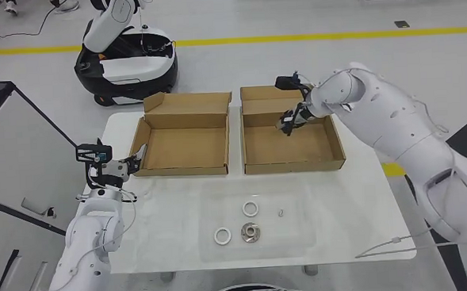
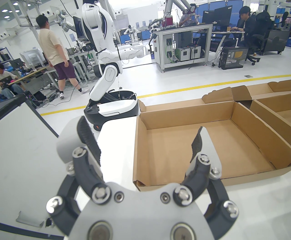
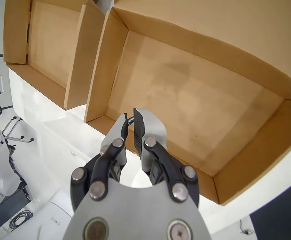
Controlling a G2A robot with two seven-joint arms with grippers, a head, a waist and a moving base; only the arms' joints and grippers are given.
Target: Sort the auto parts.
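My right gripper [image 3: 130, 121] hangs over the right cardboard box [image 1: 333, 144], shut on a small threaded screw [image 3: 130, 120] pinched between its fingertips. From above, that gripper [image 1: 286, 127] sits over the box's left part. My left gripper [image 2: 145, 136] stands open and holds nothing, at the table's left edge beside the left cardboard box [image 1: 218, 153]; from above it [image 1: 133, 163] is just left of that box. On the table's front lie two white rings [image 1: 251, 209] [image 1: 223, 236], a metal bearing [image 1: 251, 234] and a small metal piece [image 1: 281, 213].
Both boxes [image 2: 250, 127] have bare floors and raised flaps at the back. The white table [image 1: 340, 211] has free room at the front right. Another white robot base [image 1: 126, 68] stands behind the table. A grey cabinet [image 1: 11, 141] is at the left.
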